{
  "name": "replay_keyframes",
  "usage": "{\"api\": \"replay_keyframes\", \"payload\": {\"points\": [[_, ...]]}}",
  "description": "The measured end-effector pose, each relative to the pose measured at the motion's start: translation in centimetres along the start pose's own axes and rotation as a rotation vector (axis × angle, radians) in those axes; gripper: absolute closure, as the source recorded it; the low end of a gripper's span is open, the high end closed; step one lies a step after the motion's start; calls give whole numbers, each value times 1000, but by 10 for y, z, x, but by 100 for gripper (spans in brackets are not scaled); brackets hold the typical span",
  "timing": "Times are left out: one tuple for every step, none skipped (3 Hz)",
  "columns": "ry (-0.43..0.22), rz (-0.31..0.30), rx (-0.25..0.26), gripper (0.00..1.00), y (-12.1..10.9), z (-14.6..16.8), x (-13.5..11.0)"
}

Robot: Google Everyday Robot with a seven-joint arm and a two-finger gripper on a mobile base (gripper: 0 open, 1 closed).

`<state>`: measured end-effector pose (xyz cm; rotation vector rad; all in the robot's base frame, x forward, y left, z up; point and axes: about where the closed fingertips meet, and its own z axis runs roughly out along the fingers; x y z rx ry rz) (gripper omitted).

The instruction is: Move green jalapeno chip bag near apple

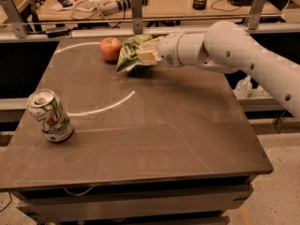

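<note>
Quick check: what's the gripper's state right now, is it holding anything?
Gripper: opening, letting go of the green jalapeno chip bag, right beside the apple.

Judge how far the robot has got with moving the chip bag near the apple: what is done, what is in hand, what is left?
Done: the chip bag is right beside the apple at the far end of the table. In hand: the gripper is opening to release the bag; whether the bag rests on the table is unclear. Left: finish letting go and pull the arm away.
</note>
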<state>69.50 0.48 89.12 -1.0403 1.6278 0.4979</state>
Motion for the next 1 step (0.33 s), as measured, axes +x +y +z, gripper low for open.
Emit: {"api": "replay_keyframes", "payload": {"points": [[2, 7, 1, 59, 0, 0, 1]]}}
